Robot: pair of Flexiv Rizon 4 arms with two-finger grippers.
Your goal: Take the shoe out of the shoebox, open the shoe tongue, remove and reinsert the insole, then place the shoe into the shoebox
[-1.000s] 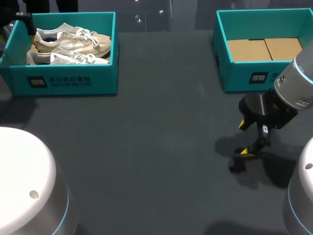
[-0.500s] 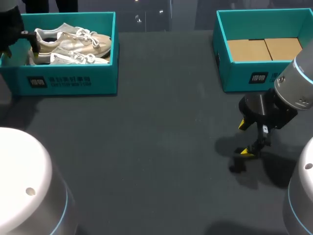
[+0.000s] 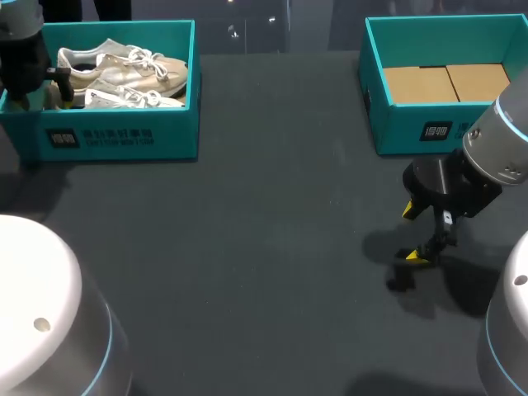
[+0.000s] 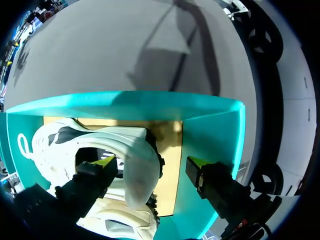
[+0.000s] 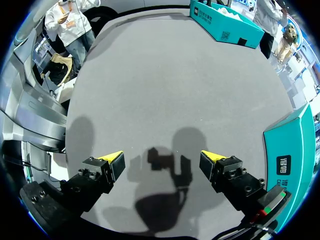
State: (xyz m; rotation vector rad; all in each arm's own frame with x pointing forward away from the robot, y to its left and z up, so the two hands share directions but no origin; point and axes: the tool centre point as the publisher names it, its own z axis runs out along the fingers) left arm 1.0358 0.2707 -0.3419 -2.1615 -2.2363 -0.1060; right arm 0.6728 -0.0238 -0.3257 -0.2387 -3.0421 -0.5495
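Two beige-and-white shoes (image 3: 124, 68) lie side by side in the teal shoebox (image 3: 115, 136) at the table's far left. My left gripper (image 3: 45, 82) hangs over the box's left end, at the shoes' heels. In the left wrist view my left gripper (image 4: 150, 165) is open and straddles the heel of one shoe (image 4: 132, 150). One fingertip (image 4: 104, 162) sits at that shoe's opening, and the other stands apart from the shoe, by the box wall (image 4: 212, 130). My right gripper (image 3: 414, 234) (image 5: 163, 159) is open and holds nothing, well above the table at the right.
A second teal box (image 3: 412, 128) with a cardboard liner (image 3: 445, 82) stands at the far right, close behind my right gripper; its corner (image 5: 295, 150) shows beside that gripper. The second shoe (image 4: 125, 222) lies under my left gripper.
My left gripper has come down into the left end of the shoebox, onto the shoes' heels. The right arm has stayed still.
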